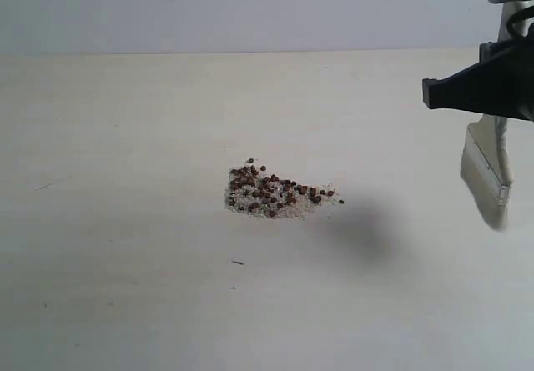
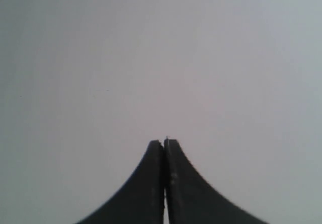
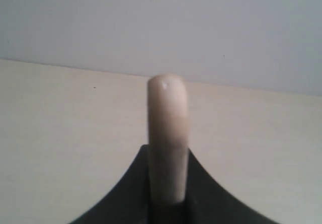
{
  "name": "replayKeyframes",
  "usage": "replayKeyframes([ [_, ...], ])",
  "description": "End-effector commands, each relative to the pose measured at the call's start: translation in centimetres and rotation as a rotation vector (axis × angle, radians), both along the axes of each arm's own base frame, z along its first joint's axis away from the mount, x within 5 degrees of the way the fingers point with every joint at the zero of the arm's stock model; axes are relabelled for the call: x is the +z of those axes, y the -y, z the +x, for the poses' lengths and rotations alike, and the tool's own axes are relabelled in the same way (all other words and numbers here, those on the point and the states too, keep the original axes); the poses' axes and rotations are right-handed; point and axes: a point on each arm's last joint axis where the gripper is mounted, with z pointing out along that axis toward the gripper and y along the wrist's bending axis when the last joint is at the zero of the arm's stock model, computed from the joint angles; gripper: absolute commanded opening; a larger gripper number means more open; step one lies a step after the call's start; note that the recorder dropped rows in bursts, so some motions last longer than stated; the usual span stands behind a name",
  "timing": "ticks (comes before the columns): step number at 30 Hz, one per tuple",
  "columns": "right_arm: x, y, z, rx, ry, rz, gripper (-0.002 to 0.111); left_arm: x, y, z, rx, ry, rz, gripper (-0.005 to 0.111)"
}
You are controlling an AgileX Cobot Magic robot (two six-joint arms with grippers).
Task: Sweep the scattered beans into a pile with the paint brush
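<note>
The paint brush (image 1: 486,171) is pinched by the right claw (image 3: 167,158), well apart from the piled beans (image 1: 271,193); the left claw (image 2: 164,146) is pressed together.

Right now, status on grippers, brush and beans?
Left gripper shut, empty. Right gripper shut on paint brush, far right. Beans piled, centre. Nothing in the way.

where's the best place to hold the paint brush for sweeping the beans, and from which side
By the wooden handle, coming from the end opposite the bristles, as the right gripper does now. The handle is narrow enough to sit between the jaws, and the paint brush then hangs bristles-down over the table, free to reach the beans.
</note>
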Motion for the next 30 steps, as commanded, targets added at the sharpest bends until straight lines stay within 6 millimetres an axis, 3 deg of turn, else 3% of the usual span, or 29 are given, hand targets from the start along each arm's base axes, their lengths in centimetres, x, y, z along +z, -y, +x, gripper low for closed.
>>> replayKeyframes([
  [1,0.4,0.0,-0.1,-0.018,0.022,0.062,0.0,0.0,0.0,0.0,-0.007,0.002,-0.006,0.0],
  [12,0.5,0.2,-0.3,-0.044,0.02,0.125,0.0,0.0,0.0,0.0,-0.007,0.002,-0.006,0.0],
  [18,1.6,0.6,-0.8,-0.049,0.014,0.146,0.0,0.0,0.0,0.0,-0.007,0.002,-0.006,0.0],
  [24,2.2,-0.3,-1.2,0.125,-0.147,-0.091,0.0,0.0,0.0,0.0,-0.007,0.002,-0.006,0.0],
  [30,2.1,-2.0,-1.9,0.348,-0.319,-0.138,0.0,0.0,0.0,0.0,-0.007,0.002,-0.006,0.0],
])
